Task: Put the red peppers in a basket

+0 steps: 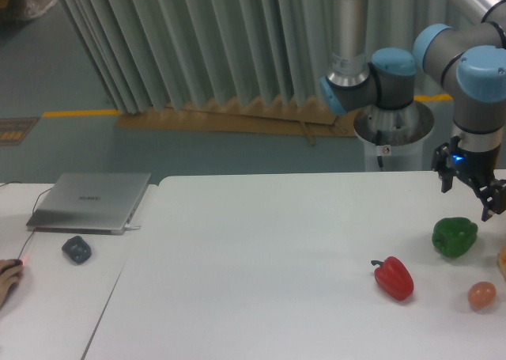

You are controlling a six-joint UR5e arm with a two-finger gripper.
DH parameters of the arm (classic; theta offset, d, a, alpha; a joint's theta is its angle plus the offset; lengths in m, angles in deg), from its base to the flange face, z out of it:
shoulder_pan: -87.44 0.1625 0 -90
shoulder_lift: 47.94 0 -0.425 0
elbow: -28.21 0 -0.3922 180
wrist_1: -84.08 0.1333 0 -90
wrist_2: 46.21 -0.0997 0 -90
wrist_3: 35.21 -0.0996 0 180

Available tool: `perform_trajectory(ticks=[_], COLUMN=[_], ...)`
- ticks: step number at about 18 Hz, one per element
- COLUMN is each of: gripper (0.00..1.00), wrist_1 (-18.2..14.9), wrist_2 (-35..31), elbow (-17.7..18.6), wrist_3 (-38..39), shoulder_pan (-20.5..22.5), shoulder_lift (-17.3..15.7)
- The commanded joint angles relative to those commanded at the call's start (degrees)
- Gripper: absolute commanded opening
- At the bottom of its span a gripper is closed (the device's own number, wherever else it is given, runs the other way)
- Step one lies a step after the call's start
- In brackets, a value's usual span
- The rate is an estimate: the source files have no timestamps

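Observation:
The red pepper (394, 278) lies on the white table (261, 281) at the right, its dark stem pointing left. My gripper (468, 199) hangs open and empty at the far right, above and right of the red pepper and just above the green pepper (455, 236). No basket is clearly in view; only an orange sliver (502, 261) shows at the right edge.
A small orange-pink fruit (481, 295) sits right of the red pepper. A closed laptop (91, 201) and a dark grey lump (77, 250) lie on the left table. A hand on a mouse (8, 277) shows at the left edge.

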Motion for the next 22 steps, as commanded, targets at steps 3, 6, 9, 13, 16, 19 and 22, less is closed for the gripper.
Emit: perform_trajectory(ticks=[3, 6, 9, 13, 16, 19, 22], gripper=[1.0, 1.0, 1.0, 1.0, 1.0, 1.0, 1.0], wrist_1=[0.0, 0.0, 0.0, -0.1, 0.0, 0.0, 0.0], wrist_2=[-0.1, -0.1, 0.0, -0.1, -0.1, 0.1, 0.6], elbow=[0.0, 0.0, 0.0, 0.0, 0.0, -0.1, -0.2], wrist_3=[0.1, 0.1, 0.1, 0.3, 0.4, 0.4, 0.4], shoulder_pan=[-0.1, -0.1, -0.1, -0.2, -0.1, 0.1, 0.9], shoulder_lift=[-0.1, -0.1, -0.1, -0.1, -0.1, -0.2, -0.4])
